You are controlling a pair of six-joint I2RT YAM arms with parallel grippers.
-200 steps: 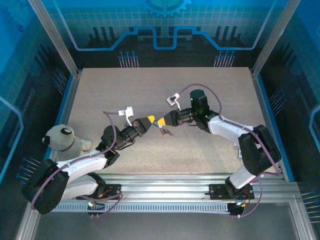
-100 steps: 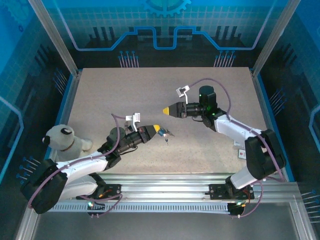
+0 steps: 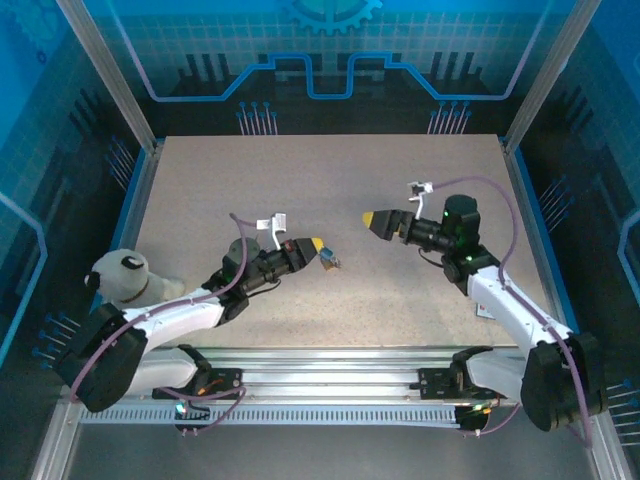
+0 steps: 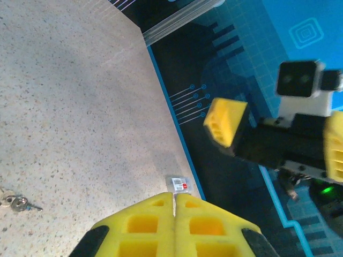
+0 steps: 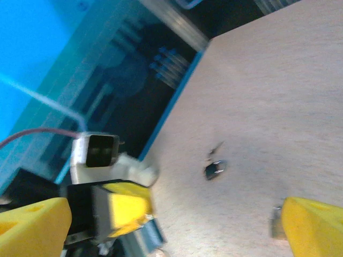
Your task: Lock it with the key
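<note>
Key (image 4: 19, 204) on table (image 4: 80, 107) nr L hand (image 4: 174, 199).

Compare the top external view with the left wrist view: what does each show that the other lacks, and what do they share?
Top external: a white plush toy beside the left arm, and both arm bases at the near edge. Left wrist: the red mark on the white label, and the left hand with fingers pressed together. Shared: the keys lying on the table, and the right hand.
</note>
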